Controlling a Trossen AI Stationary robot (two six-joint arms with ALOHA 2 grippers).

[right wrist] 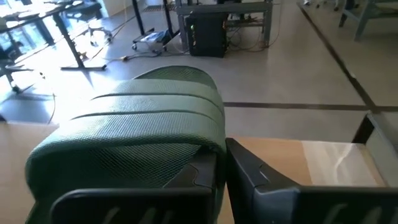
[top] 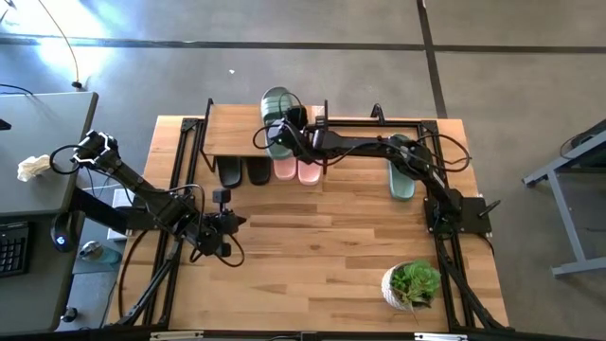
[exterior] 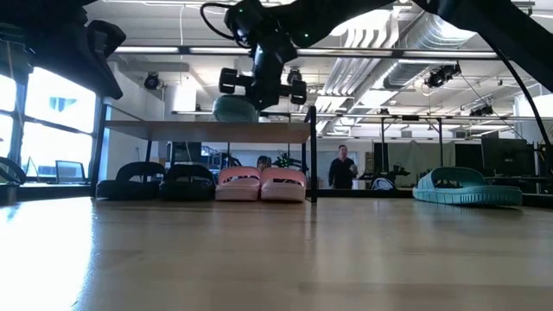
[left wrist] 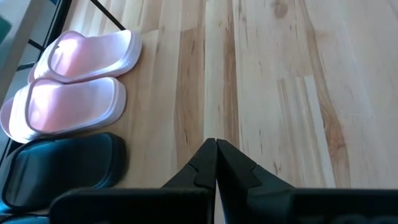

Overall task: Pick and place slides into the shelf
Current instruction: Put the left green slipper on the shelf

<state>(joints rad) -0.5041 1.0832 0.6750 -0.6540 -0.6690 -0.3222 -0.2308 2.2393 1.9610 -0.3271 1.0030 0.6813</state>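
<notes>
Black pr (top: 243, 171) & pink pr (top: 296, 170) stowed under shelf (top: 235, 130). R gripper (top: 281, 133) jaws clamped on green slide (top: 277, 102) atop shelf; 2nd green slide (top: 401, 180) left on table. L gripper (top: 223, 224) jaws closed, empty.

Grey concrete floor (top: 312, 21) with dark seam lines around the wooden table (top: 322, 246). Grey desk (top: 38, 161) off the table's left edge, keyboard (top: 11, 248) on it. Potted plant (top: 412, 284) near the table's front right corner. Ceiling ducts (exterior: 415, 34), bright windows (exterior: 34, 130), a person (exterior: 343, 167) standing far back.
</notes>
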